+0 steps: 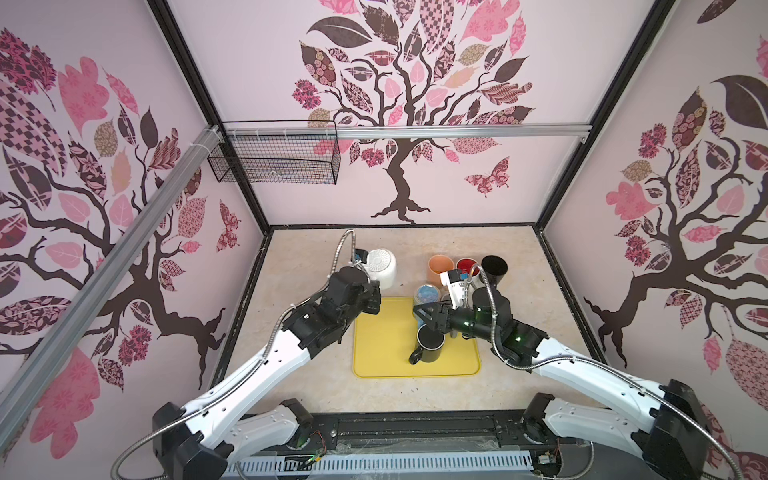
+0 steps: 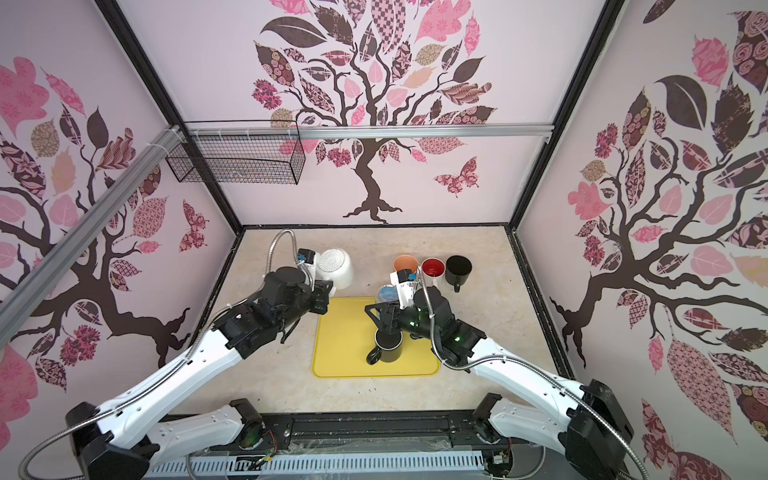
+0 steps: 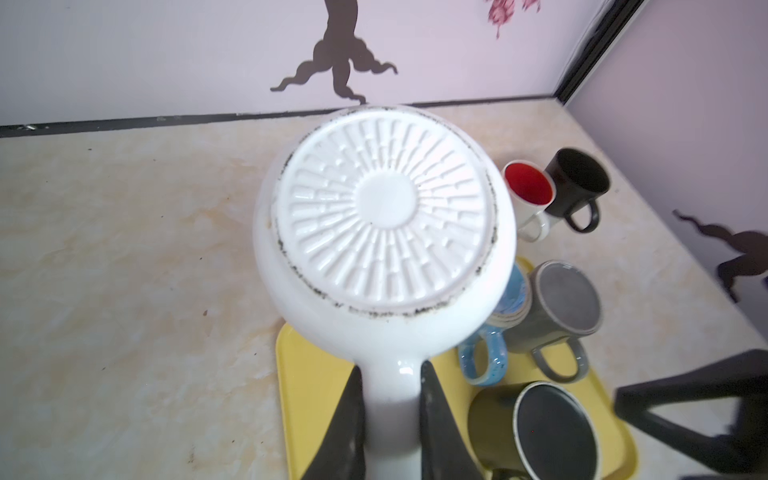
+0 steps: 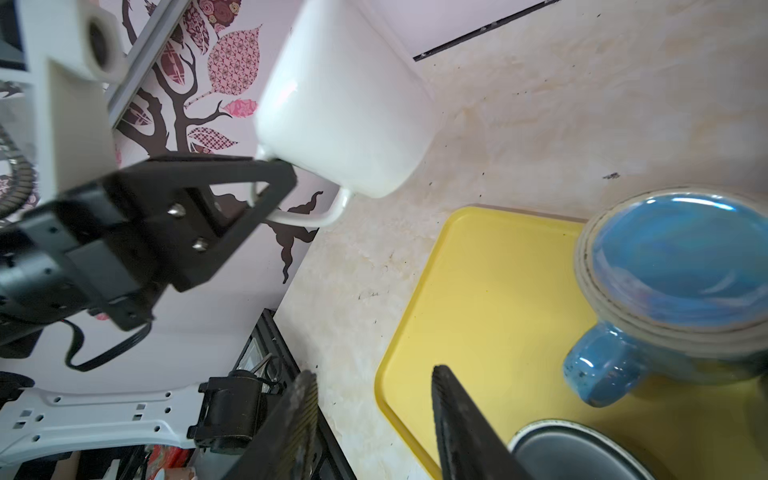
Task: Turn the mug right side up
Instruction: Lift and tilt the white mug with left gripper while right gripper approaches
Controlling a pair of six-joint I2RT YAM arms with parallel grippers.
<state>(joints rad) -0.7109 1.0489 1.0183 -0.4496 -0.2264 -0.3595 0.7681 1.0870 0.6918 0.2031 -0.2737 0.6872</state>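
Observation:
The white mug [image 1: 380, 266] [image 2: 332, 268] is held off the table behind the yellow tray's far left corner. It is tilted, with its ribbed bottom [image 3: 384, 216] turned up. My left gripper [image 1: 375, 288] [image 3: 390, 374] is shut on the mug's handle, one finger on each side. In the right wrist view the mug [image 4: 345, 104] hangs above the tabletop with the left gripper [image 4: 274, 183] at its handle. My right gripper [image 1: 417, 311] [image 4: 374, 374] stands open over the tray, with nothing between its fingers.
On the yellow tray [image 1: 374, 357] [image 4: 490, 311] stand upside-down mugs: a black one [image 1: 430, 343], a blue one [image 1: 428, 294] [image 4: 673, 266] and a grey one [image 3: 561, 307]. Behind the tray stand an orange mug [image 1: 441, 266], a red-lined mug [image 1: 467, 265] and a black mug [image 1: 494, 266], upright.

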